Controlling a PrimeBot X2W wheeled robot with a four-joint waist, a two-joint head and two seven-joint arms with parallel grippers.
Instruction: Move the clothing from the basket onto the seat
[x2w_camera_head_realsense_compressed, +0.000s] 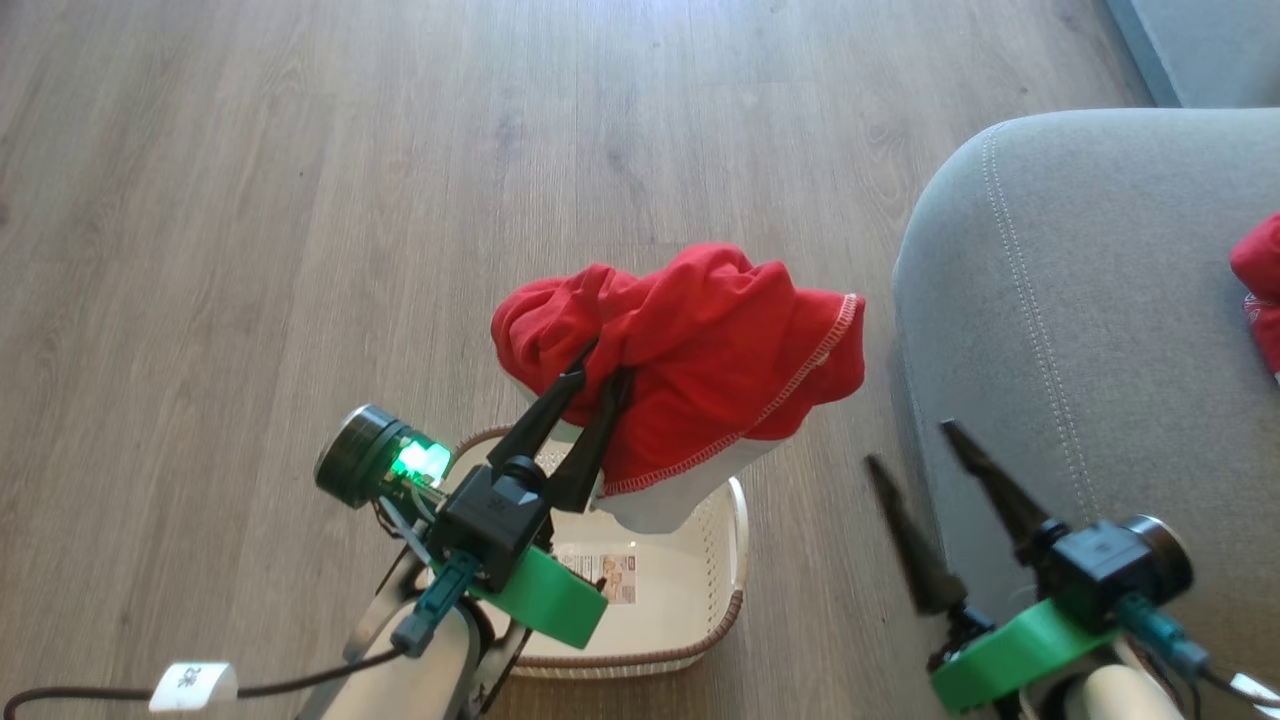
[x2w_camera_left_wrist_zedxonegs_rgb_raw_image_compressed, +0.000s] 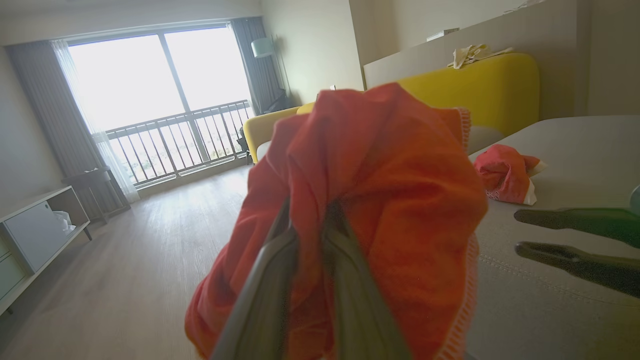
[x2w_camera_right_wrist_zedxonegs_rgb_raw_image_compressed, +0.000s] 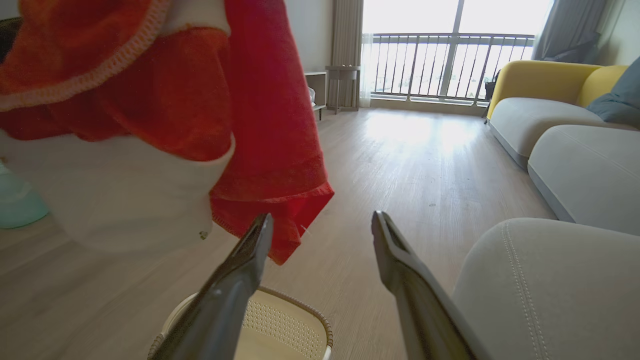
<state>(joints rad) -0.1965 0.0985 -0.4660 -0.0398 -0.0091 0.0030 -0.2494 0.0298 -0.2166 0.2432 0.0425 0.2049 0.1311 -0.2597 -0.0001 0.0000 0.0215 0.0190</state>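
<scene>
My left gripper is shut on a red garment with white trim, held up above the cream basket. The same garment wraps round the fingers in the left wrist view and hangs at the upper left of the right wrist view as red and white cloth. The basket's bottom shows its label sticker. Another red garment lies on the grey seat at the right. My right gripper is open beside the seat's edge, holding nothing.
Wooden floor spreads to the left and behind the basket. A yellow-backed sofa and balcony window stand farther off. A white low cabinet stands by the left wall.
</scene>
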